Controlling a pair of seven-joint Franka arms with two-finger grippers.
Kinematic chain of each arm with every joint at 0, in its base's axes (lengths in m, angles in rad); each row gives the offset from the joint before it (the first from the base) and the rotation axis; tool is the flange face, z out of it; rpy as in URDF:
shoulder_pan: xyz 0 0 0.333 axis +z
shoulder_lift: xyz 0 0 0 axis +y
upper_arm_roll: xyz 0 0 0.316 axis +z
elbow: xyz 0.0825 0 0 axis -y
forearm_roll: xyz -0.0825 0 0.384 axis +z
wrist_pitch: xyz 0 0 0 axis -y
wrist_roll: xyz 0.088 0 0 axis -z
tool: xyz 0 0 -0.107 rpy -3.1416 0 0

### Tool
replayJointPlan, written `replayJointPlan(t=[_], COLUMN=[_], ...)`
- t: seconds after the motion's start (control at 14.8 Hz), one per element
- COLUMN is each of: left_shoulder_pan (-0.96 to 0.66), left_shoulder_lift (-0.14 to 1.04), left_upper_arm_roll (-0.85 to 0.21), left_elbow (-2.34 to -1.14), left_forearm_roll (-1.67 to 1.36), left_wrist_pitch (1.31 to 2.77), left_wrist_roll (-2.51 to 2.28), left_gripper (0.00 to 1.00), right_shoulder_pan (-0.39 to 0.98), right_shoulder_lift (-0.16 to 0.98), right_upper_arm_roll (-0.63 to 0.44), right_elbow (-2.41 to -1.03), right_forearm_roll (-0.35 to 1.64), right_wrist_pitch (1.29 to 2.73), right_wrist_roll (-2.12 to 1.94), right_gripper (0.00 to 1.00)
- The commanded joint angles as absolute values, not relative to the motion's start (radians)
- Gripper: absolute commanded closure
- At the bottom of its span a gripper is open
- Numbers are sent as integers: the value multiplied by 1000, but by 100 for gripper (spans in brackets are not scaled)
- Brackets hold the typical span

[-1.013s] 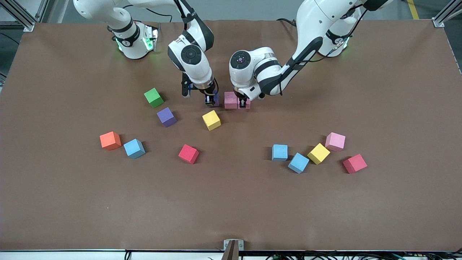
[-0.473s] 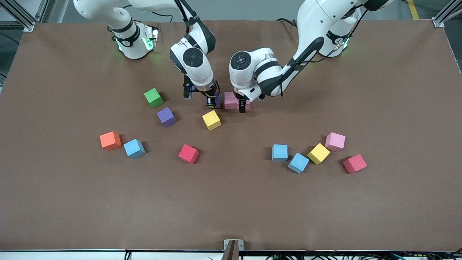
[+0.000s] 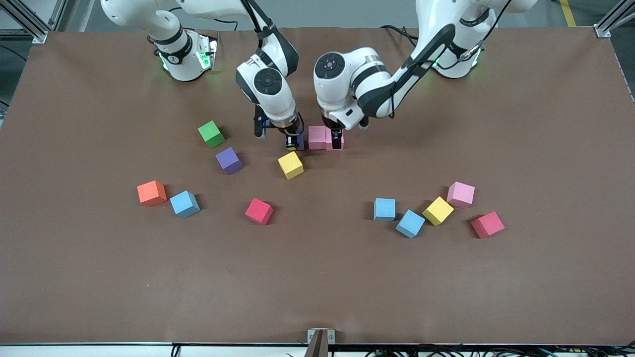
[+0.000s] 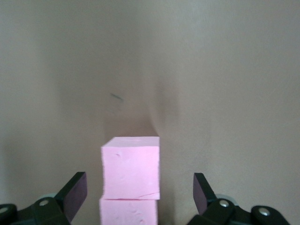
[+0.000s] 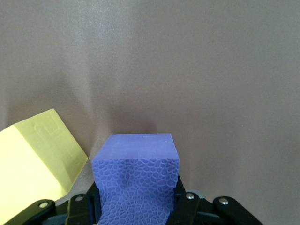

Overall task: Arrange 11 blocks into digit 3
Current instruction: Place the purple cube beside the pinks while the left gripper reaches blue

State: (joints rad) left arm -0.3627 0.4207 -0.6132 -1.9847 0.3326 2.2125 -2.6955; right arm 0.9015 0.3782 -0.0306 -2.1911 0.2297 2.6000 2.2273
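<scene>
Two pink blocks (image 3: 317, 137) (image 4: 130, 171) lie touching in a row on the table. My left gripper (image 3: 336, 140) (image 4: 139, 190) stands open just over the one nearer the left arm's end (image 4: 129, 212), its fingers (image 4: 75, 192) apart from it. My right gripper (image 3: 292, 141) (image 5: 136, 206) is shut on a purple block (image 3: 298, 141) (image 5: 136, 171), low beside the row's other end. A yellow block (image 3: 290, 165) (image 5: 37, 154) lies close by, nearer the front camera. Another purple block (image 3: 228, 160) and a red one (image 3: 259, 211) lie loose.
A green cube (image 3: 211, 134) and an orange cube (image 3: 152, 193) sit toward the right arm's end, with a light blue block (image 3: 184, 204). Toward the left arm's end lie two light blue (image 3: 384, 208), yellow (image 3: 438, 210), pink (image 3: 461, 194) and red (image 3: 487, 224) blocks.
My left gripper has opened, let go of the pink block beside the first pink one and lifted a little. My right gripper has edged the purple block closer to the pink row.
</scene>
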Motion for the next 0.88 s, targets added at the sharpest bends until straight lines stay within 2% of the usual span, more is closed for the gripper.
replayJointPlan(t=[0.0,0.34,0.61,0.81], left_shoulder_pan=[-342,-209,-111,-75], left_shoulder_lift=[341,330,336,403], left_upper_arm_roll=[-614,-612,-607,-598], left_elbow=[-2016,-1930,-1893,-1850], left_forearm_roll=[273,273,291,291], left_wrist_pitch=[2139,2046,2045,2046], left_wrist_roll=[-2587,-2106,-1733,-1470], left_gripper=[0,0,0,0], right_shoulder_pan=[926,942,943,943], right_shoulder_lift=[394,399,400,403], right_upper_arm_roll=[-40,-40,-40,-40], right_elbow=[-2178,-2175,-2175,-2175], right_forearm_roll=[249,249,249,247], right_wrist_pitch=[2609,2606,2608,2609], right_wrist_roll=[2241,2255,2263,2263], right_gripper=[100,100,100,100])
